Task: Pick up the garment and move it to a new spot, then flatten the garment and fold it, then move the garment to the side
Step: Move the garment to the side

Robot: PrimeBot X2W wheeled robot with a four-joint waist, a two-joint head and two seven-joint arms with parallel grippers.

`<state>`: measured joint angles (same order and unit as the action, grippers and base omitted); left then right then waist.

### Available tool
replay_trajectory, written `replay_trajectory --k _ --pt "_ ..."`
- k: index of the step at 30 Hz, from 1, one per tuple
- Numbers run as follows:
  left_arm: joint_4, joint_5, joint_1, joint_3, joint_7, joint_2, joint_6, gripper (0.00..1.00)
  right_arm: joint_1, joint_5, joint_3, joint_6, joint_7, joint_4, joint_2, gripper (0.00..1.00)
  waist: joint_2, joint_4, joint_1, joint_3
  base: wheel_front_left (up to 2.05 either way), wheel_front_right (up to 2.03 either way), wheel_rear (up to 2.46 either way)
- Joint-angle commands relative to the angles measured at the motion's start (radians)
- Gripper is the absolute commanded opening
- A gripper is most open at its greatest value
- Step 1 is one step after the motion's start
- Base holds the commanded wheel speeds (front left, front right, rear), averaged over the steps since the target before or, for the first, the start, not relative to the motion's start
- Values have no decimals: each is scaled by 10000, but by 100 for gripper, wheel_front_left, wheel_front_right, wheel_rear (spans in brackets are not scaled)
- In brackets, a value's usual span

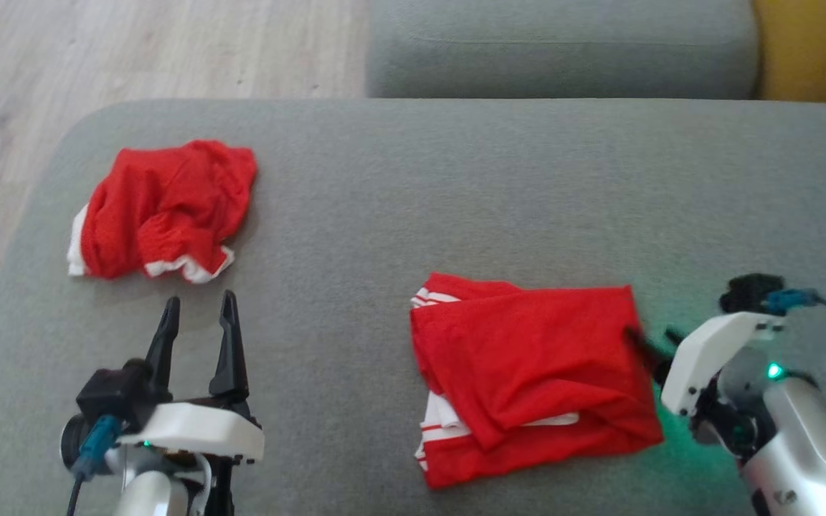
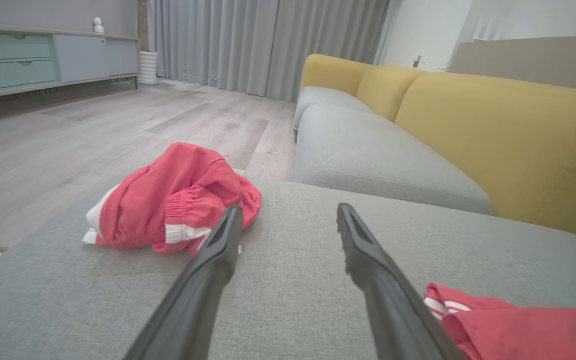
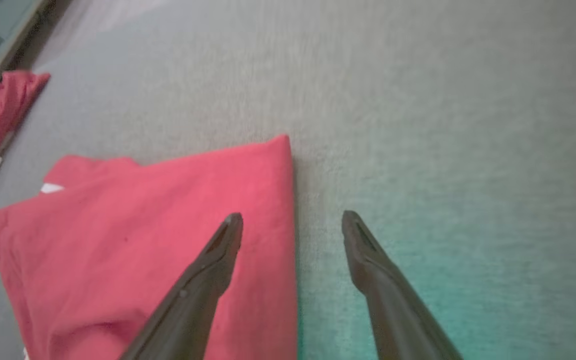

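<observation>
Grey sofa cushion (image 1: pixel 399 215) is carrying everything.

At its near left edge the left gripper (image 1: pixel 199 299) is hovering with its fingers spread wide and nothing between them, pointing toward the far side.

Toward the near right corner the folded garment (image 1: pixel 535 365) is lying as a compact red rectangle, with white stripes peeking out at its left side. The right gripper (image 1: pixel 653 337) is standing at the right edge of this garment, also wide and holding nothing. In the right wrist view one finger is hanging over the red cloth and the other over bare cushion; I cannot tell if either one is touching.

Farther away, near the far left corner, a crumpled garment (image 1: pixel 162 208) is sitting in a loose heap, well apart from the folded one.

Beyond the far edge, a second cushion (image 1: pixel 563 50) and the wooden floor (image 1: pixel 155 50) are showing.

As I am judging it, flattening and folding are looking finished for the near garment. What is left is moving it to the side, and the right gripper seems placed for that.
</observation>
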<state>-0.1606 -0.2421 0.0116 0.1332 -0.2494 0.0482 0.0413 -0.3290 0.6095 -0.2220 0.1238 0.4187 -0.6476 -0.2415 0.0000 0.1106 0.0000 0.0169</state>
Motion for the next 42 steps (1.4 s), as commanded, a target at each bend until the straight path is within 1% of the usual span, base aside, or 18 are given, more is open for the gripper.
replay_trajectory --k 1,4,8,9,10,11,13,14,18,19,22,25,29,37,42 --pt "359 -50 627 -250 -124 20 48 100 -369 182 -267 69 383 29 -84 100 0 217 0 147 0 0 0" --pt "345 -65 649 -215 -124 20 70 100 -453 561 -423 69 1254 -504 -7 100 0 378 0 225 0 0 0" --pt "326 -77 672 -194 -124 20 100 100 -397 1246 -608 69 1980 -712 88 100 0 453 0 263 0 0 0" --pt "319 -76 679 -193 -124 20 105 100 -394 1375 -647 69 2007 -694 69 91 0 456 0 266 0 0 0" --pt "307 -70 684 -195 -124 20 112 100 -408 1488 -687 69 1937 -631 47 48 0 452 0 265 0 0 0" --pt "295 -60 685 -200 -124 20 112 100 -435 1565 -732 69 1783 -550 13 0 0 435 0 253 0 0 0" --pt "288 -37 689 -202 -124 20 103 100 -542 1616 -810 69 1290 -381 -63 0 0 346 0 208 0 0 0" --pt "296 -28 698 -169 -124 20 63 100 -738 1546 -802 69 555 -272 -174 0 0 210 0 160 0 0 0" --pt "302 -21 781 33 -124 20 -34 100 -1182 1365 -834 69 -499 -300 -429 0 0 -201 0 44 0 0 0" --pt "302 -21 781 33 -124 20 -34 100 -1182 1365 -834 69 -499 -300 -429 0 0 -201 0 44 0 0 0" --pt "253 -19 899 280 -124 20 -124 100 -1501 1290 -891 69 -787 -449 -634 0 0 -671 0 0 0 0 0" --pt "211 -106 1049 568 -124 20 -160 100 -1790 1273 -950 69 -928 -532 -816 0 0 -1277 0 7 0 0 0" --pt "187 -299 1278 996 -124 20 -66 100 -2094 1351 -1036 69 -1032 -559 -972 0 0 -2199 0 103 0 0 0" --pt "78 -462 1646 1588 -124 20 116 100 -2344 1623 -1268 69 -1320 -479 -937 0 0 -3964 0 310 0 0 0" --pt "-27 -427 1800 1812 -124 20 155 100 -2382 1819 -1418 69 -1510 -449 -993 0 0 -4699 0 431 0 0 0"
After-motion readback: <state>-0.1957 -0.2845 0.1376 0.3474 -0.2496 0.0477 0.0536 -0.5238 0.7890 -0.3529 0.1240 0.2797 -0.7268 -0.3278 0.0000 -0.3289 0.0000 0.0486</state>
